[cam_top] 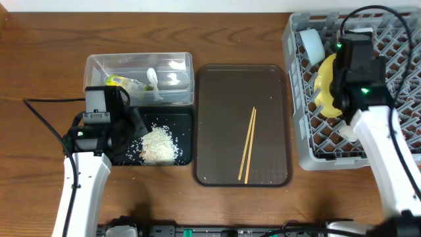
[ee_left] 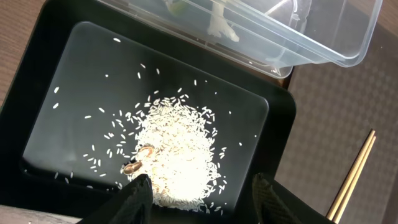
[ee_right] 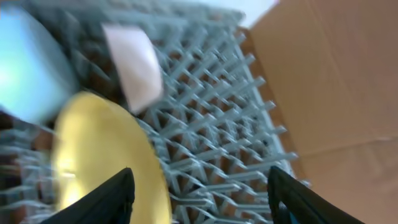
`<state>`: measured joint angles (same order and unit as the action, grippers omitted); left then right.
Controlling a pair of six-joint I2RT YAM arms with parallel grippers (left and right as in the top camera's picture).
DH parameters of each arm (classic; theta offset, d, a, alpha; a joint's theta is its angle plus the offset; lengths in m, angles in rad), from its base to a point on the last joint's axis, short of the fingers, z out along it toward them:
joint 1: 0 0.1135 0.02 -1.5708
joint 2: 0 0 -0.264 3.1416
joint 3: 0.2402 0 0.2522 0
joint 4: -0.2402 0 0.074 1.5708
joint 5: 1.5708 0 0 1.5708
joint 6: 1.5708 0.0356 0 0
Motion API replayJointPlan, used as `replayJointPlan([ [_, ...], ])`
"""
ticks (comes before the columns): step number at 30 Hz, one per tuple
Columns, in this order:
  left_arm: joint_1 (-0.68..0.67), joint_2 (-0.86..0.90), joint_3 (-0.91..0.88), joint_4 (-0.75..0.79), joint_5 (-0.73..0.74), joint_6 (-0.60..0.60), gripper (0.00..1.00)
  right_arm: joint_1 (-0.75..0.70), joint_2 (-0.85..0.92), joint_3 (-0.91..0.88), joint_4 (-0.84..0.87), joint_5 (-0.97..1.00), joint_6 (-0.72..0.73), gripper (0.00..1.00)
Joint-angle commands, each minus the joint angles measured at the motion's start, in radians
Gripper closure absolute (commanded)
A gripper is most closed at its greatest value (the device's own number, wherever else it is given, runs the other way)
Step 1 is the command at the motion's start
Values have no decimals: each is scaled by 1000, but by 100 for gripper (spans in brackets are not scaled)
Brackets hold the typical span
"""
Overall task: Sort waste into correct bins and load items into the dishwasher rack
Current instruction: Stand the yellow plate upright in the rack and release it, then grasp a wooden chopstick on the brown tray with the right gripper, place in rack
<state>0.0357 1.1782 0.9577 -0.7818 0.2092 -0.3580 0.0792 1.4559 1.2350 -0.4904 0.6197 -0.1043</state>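
Note:
My left gripper (ee_left: 202, 196) is open and empty just above the black tray (ee_left: 43, 74), over its pile of rice grains (ee_left: 177, 152); it also shows in the overhead view (cam_top: 135, 124). The clear tub (cam_top: 184, 62) holds the green-yellow wrapper (cam_top: 122, 82) and a white scrap (cam_top: 152, 79). The chopsticks (cam_top: 248, 143) lie on the brown serving tray (cam_top: 217, 85). My right gripper (ee_right: 199, 186) is open and empty over the grey rack (cam_top: 296, 131), beside the upright yellow plate (ee_right: 99, 162). A white cup (ee_right: 134, 65) and the light blue bowl (ee_right: 28, 62) stand behind it.
The tub's corner (ee_left: 348, 53) overhangs the black tray's far edge. A small brown food bit (ee_left: 132, 167) lies in the rice. The chopstick tips (ee_left: 354, 171) show right of the black tray. The right arm hides part of the rack.

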Motion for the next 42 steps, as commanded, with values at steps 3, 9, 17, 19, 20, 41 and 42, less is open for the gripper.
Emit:
replayJointPlan([
  [3, 3, 6, 2, -3, -9, 17, 45, 27, -121, 14, -84, -469, 175, 44],
  [9, 3, 6, 2, -2, -9, 18, 45, 130, -68, 1, -300, -711, 352, 45],
  [17, 3, 6, 2, -2, -9, 18, 45, 338, 122, -61, -388, -710, 476, 46],
  [19, 3, 6, 2, -3, -10, 18, 45, 375, 169, -69, -388, -703, 521, 46],
  [20, 3, 6, 2, -3, -10, 18, 45, 393, 197, -70, -389, -695, 550, 46],
  [41, 3, 6, 2, -3, -10, 18, 45, 481, 460, -71, -374, -644, 740, 57],
  [42, 3, 6, 2, -3, -10, 18, 45, 481, 460, -71, -374, -643, 740, 60],
])
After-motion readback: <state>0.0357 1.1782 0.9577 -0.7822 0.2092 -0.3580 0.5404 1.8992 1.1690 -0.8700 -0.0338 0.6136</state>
